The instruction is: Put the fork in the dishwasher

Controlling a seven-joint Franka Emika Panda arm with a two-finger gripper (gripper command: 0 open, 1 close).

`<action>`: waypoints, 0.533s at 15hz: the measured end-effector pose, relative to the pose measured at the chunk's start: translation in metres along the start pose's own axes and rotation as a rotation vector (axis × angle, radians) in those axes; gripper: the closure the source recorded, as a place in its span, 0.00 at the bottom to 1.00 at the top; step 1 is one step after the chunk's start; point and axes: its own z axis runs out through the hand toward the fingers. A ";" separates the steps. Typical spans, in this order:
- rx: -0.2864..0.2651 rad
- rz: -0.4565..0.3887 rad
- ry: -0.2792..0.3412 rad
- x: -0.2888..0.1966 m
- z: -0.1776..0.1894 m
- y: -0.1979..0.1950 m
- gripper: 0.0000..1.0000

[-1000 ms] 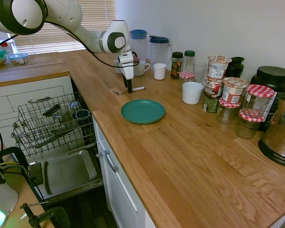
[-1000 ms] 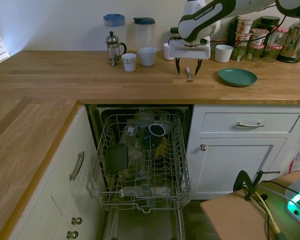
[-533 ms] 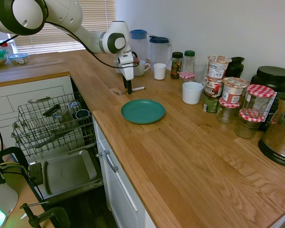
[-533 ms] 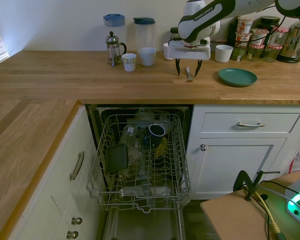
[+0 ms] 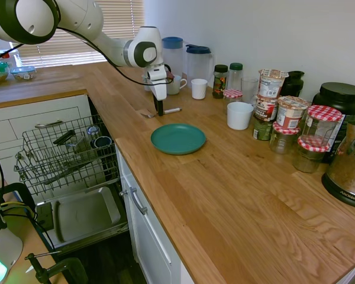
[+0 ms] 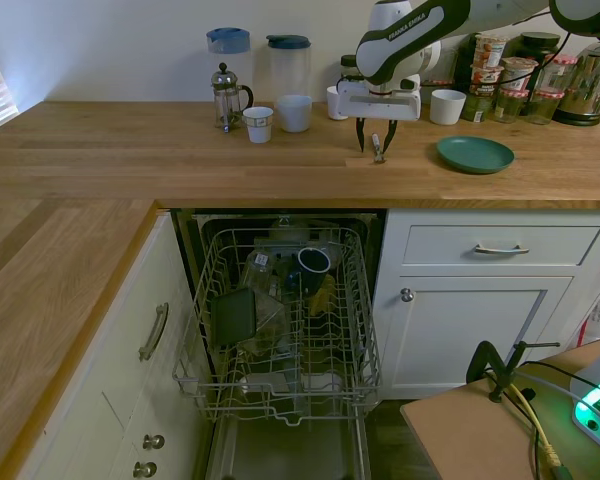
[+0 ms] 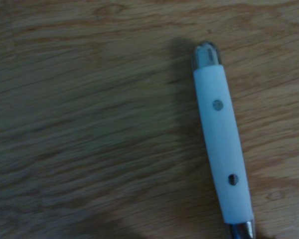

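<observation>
Grasp step: gripper [image 6: 377, 148] down over the fork [image 5: 164, 111], fingers narrowed round it.
Fork's on the counter just beside the teal plate [image 5: 178, 138]; you'll need a firm pinch, lift, then carry to the dishwasher [image 6: 285, 330] rack.

White-handled silver fork [image 7: 222, 154], teal plate [image 5: 178, 138], brown wood-grain counter [image 5: 236, 195]

The fork [image 5: 164, 111] is lying flat on the wooden surface [image 5: 225, 177], just behind the teal plate [image 5: 178, 138]; its pale whitish handle, showing two small rivets and a metal end cap in the wrist view [image 7: 222, 149], is pointing away from the silver tines; the dishwasher [image 6: 285, 330] is standing open below the surface edge, its grey wire rack pulled out and holding cups and other dishes.
</observation>
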 end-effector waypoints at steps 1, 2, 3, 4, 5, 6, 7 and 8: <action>0.000 -0.002 -0.004 0.002 0.000 0.000 1.00; 0.000 -0.006 -0.006 0.003 0.000 0.000 1.00; 0.000 -0.009 -0.008 0.004 0.000 0.000 1.00; 0.001 -0.011 -0.010 0.005 0.000 0.001 1.00; 0.002 -0.013 -0.012 0.005 0.000 0.001 1.00; 0.004 -0.015 -0.014 0.005 0.001 0.000 1.00; 0.005 -0.016 -0.016 0.006 0.001 0.001 1.00; 0.006 -0.018 -0.019 0.006 0.001 0.001 1.00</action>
